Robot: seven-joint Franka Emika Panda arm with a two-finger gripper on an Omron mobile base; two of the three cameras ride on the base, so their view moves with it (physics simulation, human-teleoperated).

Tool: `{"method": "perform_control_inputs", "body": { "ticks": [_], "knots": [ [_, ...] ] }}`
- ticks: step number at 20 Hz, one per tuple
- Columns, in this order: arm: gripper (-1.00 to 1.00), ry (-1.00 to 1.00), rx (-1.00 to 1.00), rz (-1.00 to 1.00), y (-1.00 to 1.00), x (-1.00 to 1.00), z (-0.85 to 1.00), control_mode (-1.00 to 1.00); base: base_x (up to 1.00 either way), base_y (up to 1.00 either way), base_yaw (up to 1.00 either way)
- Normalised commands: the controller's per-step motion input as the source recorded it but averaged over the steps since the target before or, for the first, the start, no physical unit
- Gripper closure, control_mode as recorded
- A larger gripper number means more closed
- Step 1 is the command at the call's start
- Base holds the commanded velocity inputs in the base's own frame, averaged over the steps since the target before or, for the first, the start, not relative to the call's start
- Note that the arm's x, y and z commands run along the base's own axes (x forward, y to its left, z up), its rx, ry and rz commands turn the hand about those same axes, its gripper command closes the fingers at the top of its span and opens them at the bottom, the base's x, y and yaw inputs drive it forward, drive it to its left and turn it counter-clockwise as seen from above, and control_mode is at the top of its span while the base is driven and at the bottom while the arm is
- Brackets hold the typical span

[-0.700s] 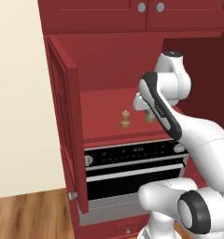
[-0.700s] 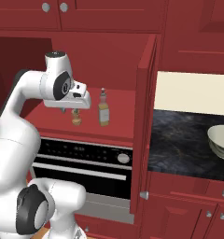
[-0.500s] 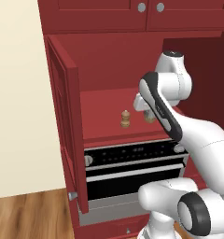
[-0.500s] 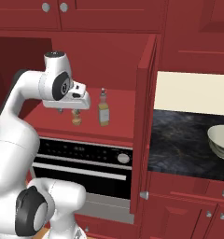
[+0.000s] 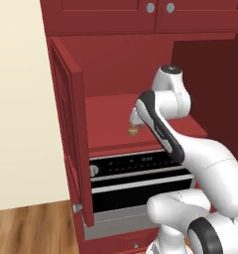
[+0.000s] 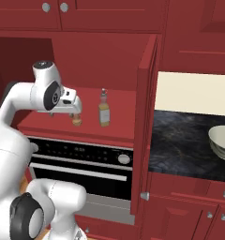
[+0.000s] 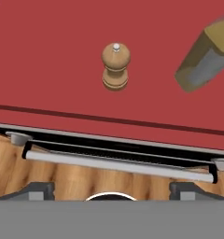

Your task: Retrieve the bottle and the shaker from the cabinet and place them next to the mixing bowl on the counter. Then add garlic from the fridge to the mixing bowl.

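- The shaker (image 7: pixel 115 66) stands upright on the red cabinet shelf (image 7: pixel 48 56), the bottle (image 6: pixel 104 108) just beside it; neither has been lifted.
- My gripper (image 6: pixel 75 108) hovers above the shaker, touching nothing; its jaws stand open.
- The mixing bowl (image 6: pixel 222 141) waits on the worktop (image 6: pixel 180 140).
- Step in hand, I judge: fetching the shaker. Next I must centre and descend.

Everything is being rendered in flat, even light, with no glare. The cabinet (image 5: pixel 116 74) interior is being shaded darker toward its right wall. No shadow is being cast under the shaker (image 7: pixel 115 66). The bottle (image 7: pixel 208 53) is being stretched and blurred at the hand view's edge.
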Motion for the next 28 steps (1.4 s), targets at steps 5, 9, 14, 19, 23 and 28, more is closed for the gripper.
{"method": "perform_control_inputs", "body": {
  "ticks": [5,9,14,19,23,28],
  "knots": [
    [-1.0,-0.28,0.0,0.0,0.0,0.07,-0.08,-1.0,0.0,0.0,0.0],
    [-1.0,-0.19,0.03,0.0,-0.02,0.07,0.0,-1.0,0.0,0.0,0.0],
    [-1.0,-0.04,0.11,0.0,0.0,0.16,0.0,-1.0,0.0,0.0,0.0],
    [-1.0,0.02,0.05,0.0,0.0,0.2,0.0,-1.0,0.0,0.0,0.0],
    [-1.0,0.0,0.0,0.0,0.0,0.32,0.0,-1.0,0.0,0.0,0.0],
    [-1.0,0.0,0.0,0.0,0.0,0.35,0.0,-1.0,0.0,0.0,0.0]
  ]
}}
